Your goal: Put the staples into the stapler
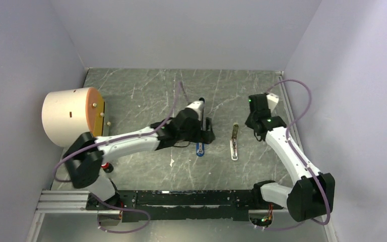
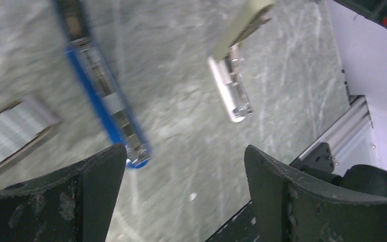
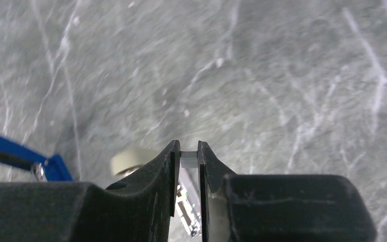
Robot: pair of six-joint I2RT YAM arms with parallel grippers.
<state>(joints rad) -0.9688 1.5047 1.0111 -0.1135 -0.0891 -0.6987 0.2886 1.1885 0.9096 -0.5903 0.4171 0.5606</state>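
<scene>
Left wrist view: left gripper (image 2: 184,151) wide open, empty; stapler (image 2: 106,103) just ahead, lying lengthwise away; staples (image 2: 12,131) beside it.

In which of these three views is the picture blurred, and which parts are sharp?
Top external view: sharp and evenly lit, with only soft shadows. Left wrist view: blur smears the stapler and the staples, while the left gripper's fingers are crisper. Right wrist view: the table is streaked and soft, while the right gripper's fingers are sharp.
</scene>
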